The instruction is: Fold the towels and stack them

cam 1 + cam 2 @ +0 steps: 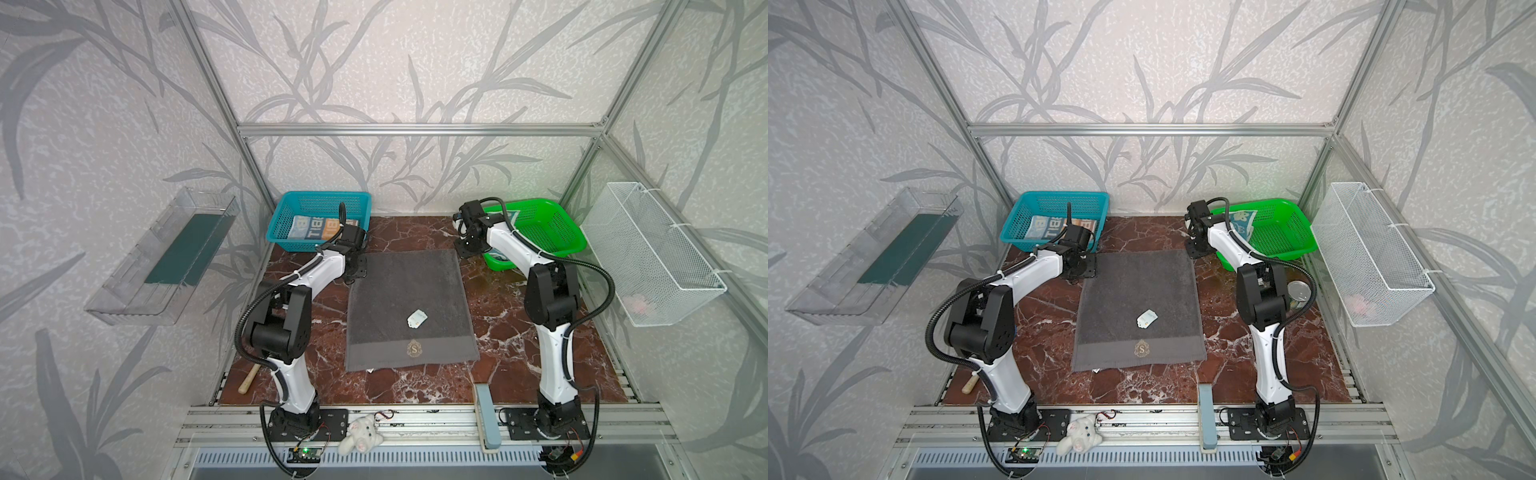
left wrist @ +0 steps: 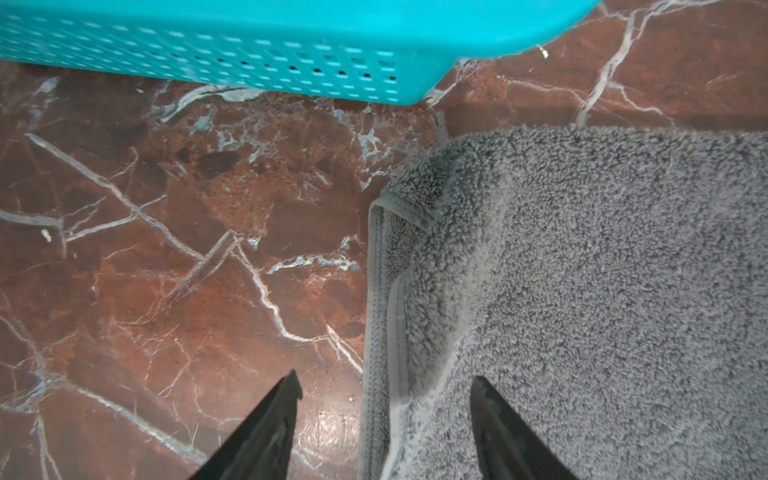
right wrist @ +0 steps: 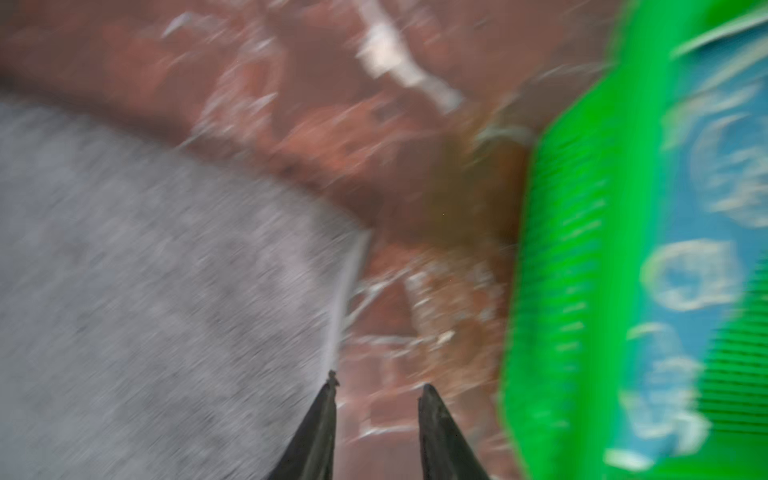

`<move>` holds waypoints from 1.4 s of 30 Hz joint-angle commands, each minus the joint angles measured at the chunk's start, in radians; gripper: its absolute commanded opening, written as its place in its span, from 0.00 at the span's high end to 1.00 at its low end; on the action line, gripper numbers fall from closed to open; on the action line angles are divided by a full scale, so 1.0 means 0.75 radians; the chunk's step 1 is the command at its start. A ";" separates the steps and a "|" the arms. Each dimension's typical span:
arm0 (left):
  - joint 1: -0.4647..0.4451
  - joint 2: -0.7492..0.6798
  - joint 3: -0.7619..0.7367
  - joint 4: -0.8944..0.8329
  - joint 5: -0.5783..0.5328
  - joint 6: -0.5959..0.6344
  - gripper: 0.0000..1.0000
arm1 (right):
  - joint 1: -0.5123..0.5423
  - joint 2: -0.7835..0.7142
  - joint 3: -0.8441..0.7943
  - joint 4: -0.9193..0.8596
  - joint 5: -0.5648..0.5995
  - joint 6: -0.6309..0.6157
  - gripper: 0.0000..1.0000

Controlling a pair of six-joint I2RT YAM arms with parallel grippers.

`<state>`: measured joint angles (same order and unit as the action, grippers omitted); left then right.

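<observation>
The grey towel (image 1: 409,307) lies flat on the bench (image 1: 503,332), its hem near the teal basket (image 1: 324,204) straddled by the spread left gripper (image 2: 386,378) — the right gripper (image 3: 380,380), seemingly part-open through blur, hangs just off the corner farther from that basket.

A: What lay below the gripper (image 2: 386,380)?
B: The grey towel (image 2: 602,291), spread on the marble table (image 2: 166,249). Its corner was folded over on itself, so a hemmed flap lay across the pile.
A: And the jaws?
B: Spread wide, with only the towel's hemmed edge running between them. One of the fingers (image 2: 270,432) hung over bare table, its mate over the cloth. Whether either tip touched down, I couldn't tell.
A: Anything else?
B: A teal basket (image 2: 291,45) with a perforated wall, near the towel's corner but apart from it.
</observation>
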<state>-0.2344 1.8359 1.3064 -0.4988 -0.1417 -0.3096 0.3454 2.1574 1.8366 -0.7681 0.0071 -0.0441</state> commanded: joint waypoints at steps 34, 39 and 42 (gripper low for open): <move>0.059 0.298 0.145 0.327 0.572 -0.147 0.39 | 0.227 -0.149 -0.595 -0.059 -0.175 -0.169 0.99; 0.059 0.318 0.184 0.321 0.577 -0.156 0.40 | 0.227 -0.134 -0.574 -0.068 -0.163 -0.172 0.99; 0.059 0.289 0.192 0.295 0.523 -0.142 0.40 | 0.227 -0.130 -0.580 -0.072 -0.167 -0.171 0.99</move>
<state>-0.1940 2.0632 1.4250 -0.2531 0.2665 -0.4061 0.5190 2.0220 1.4090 -0.7559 -0.1658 -0.1589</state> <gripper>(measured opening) 0.598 0.047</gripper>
